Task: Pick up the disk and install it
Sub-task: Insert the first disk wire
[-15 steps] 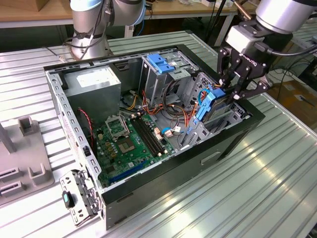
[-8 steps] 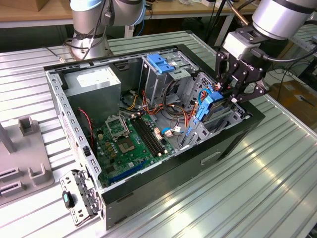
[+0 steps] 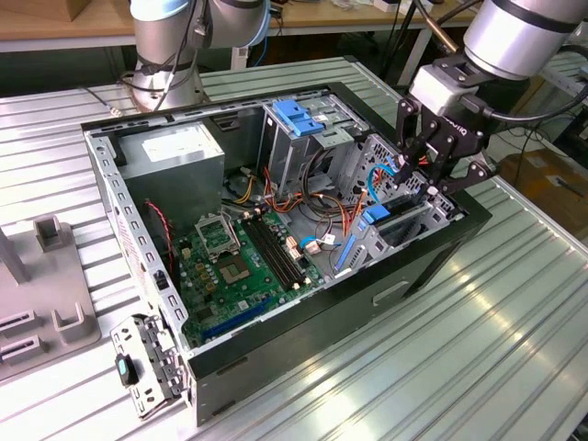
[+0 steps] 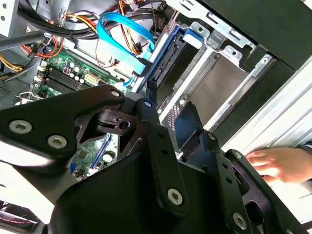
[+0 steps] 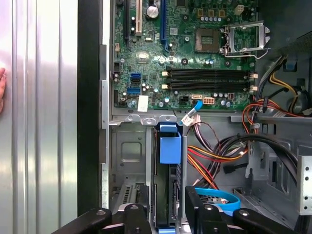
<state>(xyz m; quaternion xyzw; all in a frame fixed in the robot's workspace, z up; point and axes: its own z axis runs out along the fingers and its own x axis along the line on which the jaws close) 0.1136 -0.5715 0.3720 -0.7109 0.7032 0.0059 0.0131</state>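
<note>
Stands on base [image 3: 163,69] at the exterior view's upper left. Shows again at that view's upper right as a silver forearm link [image 3: 519,32]. Slants down toward the exterior view's left into a pale wrist block [image 3: 441,87]. Carries the black gripper [image 3: 427,175] nose-down, tilted a little off vertical. Puts the gripper [image 4: 173,105] [image 5: 166,204] close up in both wrist views, with black linkage bars [image 4: 161,146] and screw heads in front. Gripper partly open.
</note>
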